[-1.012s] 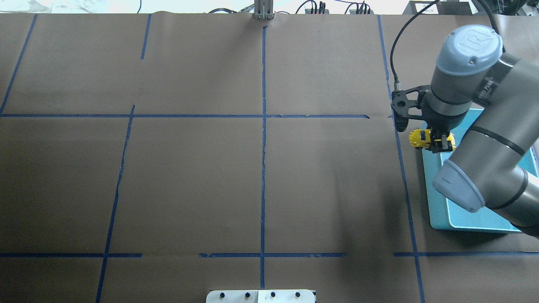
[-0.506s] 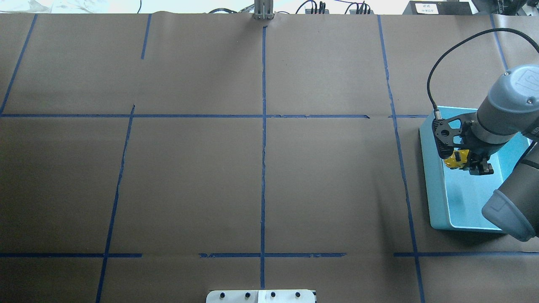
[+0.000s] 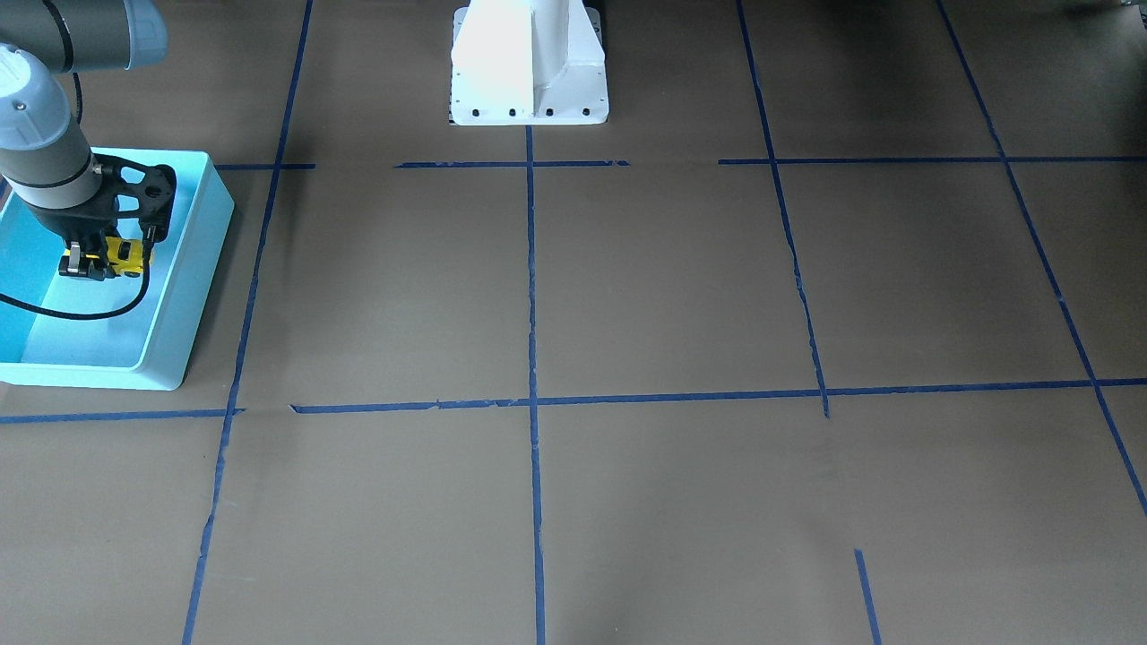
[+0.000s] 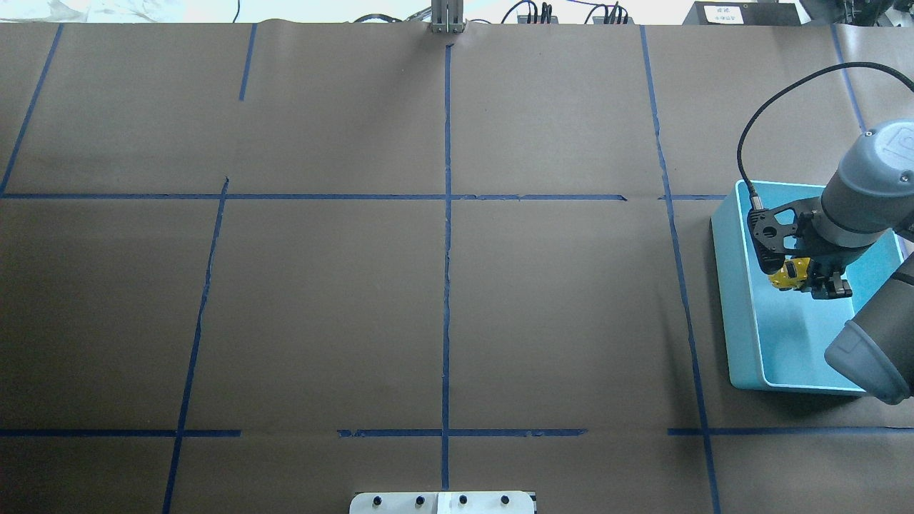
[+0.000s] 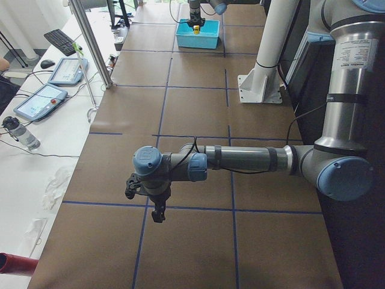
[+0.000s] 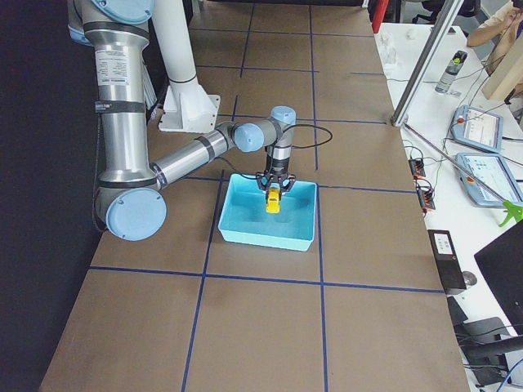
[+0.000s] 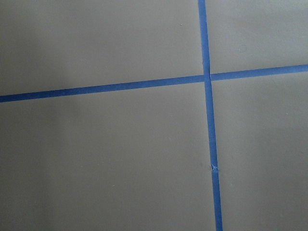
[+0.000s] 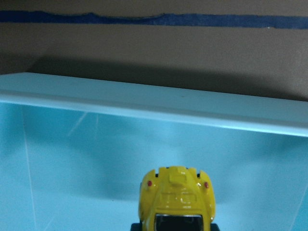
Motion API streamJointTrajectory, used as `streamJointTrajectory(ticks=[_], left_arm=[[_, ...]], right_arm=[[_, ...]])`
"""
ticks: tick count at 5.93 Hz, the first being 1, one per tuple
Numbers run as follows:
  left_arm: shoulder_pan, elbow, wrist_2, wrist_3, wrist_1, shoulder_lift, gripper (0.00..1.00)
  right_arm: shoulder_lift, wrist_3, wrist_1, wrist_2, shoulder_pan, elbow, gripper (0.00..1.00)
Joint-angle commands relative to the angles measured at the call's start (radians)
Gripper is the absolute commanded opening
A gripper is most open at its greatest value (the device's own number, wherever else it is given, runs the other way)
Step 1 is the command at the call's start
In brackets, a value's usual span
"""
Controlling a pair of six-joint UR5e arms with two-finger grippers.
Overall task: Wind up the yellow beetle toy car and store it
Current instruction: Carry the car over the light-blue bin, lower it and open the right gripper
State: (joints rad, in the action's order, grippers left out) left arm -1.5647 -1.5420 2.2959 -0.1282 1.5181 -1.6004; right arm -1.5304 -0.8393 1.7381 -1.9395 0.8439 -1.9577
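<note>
The yellow beetle toy car (image 4: 792,274) is held in my right gripper (image 4: 821,284), which is shut on it over the inside of the turquoise bin (image 4: 730,285). In the front-facing view the car (image 3: 128,255) hangs in the gripper (image 3: 97,262) near the bin's wall (image 3: 193,269). The right wrist view shows the car's yellow rear (image 8: 177,199) below the bin's rim (image 8: 144,98). It does not touch the floor. My left gripper (image 5: 157,214) shows only in the exterior left view, above bare table; I cannot tell whether it is open or shut.
Brown paper with blue tape lines (image 4: 446,235) covers the table. The white robot base (image 3: 529,63) stands at the robot's edge. A black cable (image 4: 778,93) loops from the right wrist. Tablets and a bottle lie on a side desk (image 5: 42,99).
My right gripper has carried the car from the bin's far-left corner rightward and toward the robot, over the inside of the bin. It stays shut on the car.
</note>
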Motion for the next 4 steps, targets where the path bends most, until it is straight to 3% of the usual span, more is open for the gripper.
streamJointTrajectory(ticks=[1,3,4], left_arm=[[0.0,0.003,0.007,0.004,0.061,0.008,0.99],[0.0,0.008,0.007,0.012,0.108,0.013,0.99],[0.0,0.016,0.007,0.015,0.108,0.013,0.99]], right_arm=[[0.013,0.018,-0.064,0.001,-0.009,0.078,0.28],[0.022,0.023,-0.081,-0.004,-0.026,0.109,0.28],[0.023,0.025,-0.087,-0.009,-0.029,0.111,0.38]])
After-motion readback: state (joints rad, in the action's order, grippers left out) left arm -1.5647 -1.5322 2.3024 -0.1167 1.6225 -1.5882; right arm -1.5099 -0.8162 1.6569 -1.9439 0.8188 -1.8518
